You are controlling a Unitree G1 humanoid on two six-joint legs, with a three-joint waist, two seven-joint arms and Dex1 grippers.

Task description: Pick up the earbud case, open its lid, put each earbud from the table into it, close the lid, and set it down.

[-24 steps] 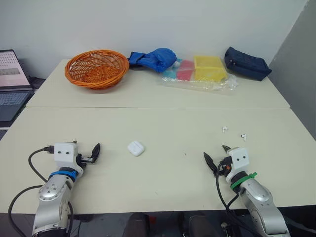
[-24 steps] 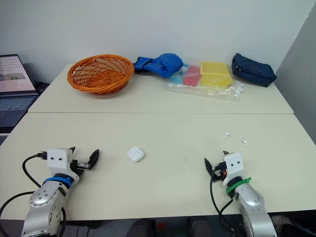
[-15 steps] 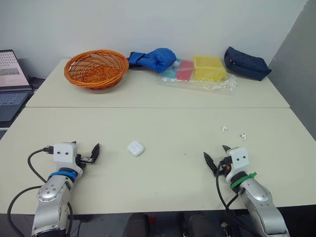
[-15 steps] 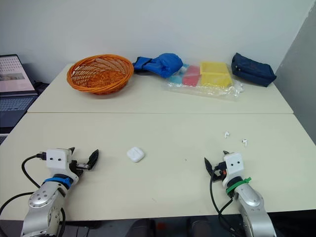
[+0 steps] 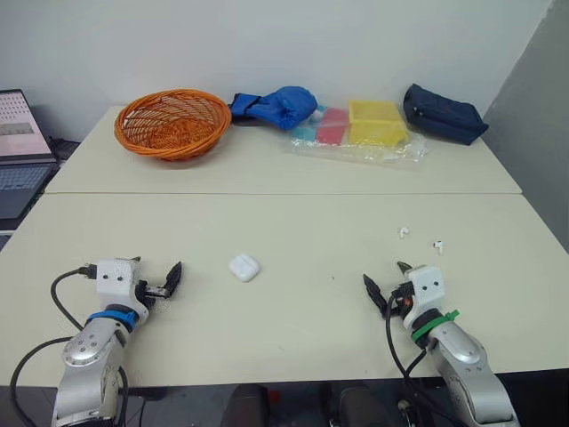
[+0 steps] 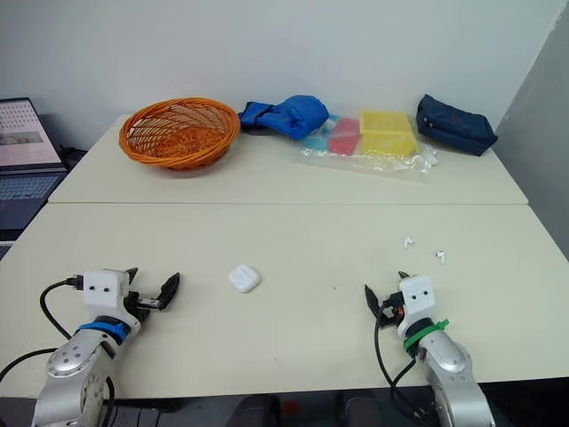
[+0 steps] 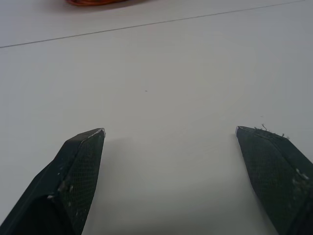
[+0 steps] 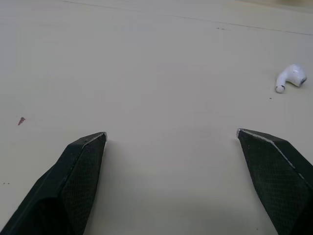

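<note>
Small white earbud case (image 5: 244, 267), lid shut, on the pale cream table (image 5: 293, 213) between left claw (image 5: 156, 268) and right claw (image 5: 383, 273), both claws wide open and holding nothing, two tiny white earbuds (image 5: 404, 233) loose near the right claw, round orange woven basket (image 5: 172, 123) at the back, white wall (image 5: 356, 36) behind.

You'll find the earbud case (image 5: 244, 267) on the near table (image 5: 311, 222) between the left gripper (image 5: 156, 267) and right gripper (image 5: 384, 274), the two earbuds (image 5: 404, 233) (image 5: 437, 245) near each other just beyond the right one, and the basket (image 5: 172, 123), bundle (image 5: 280, 107), boxes (image 5: 378, 123) and pouch (image 5: 444, 114) ranged left to right along the far table (image 5: 267, 169).
</note>
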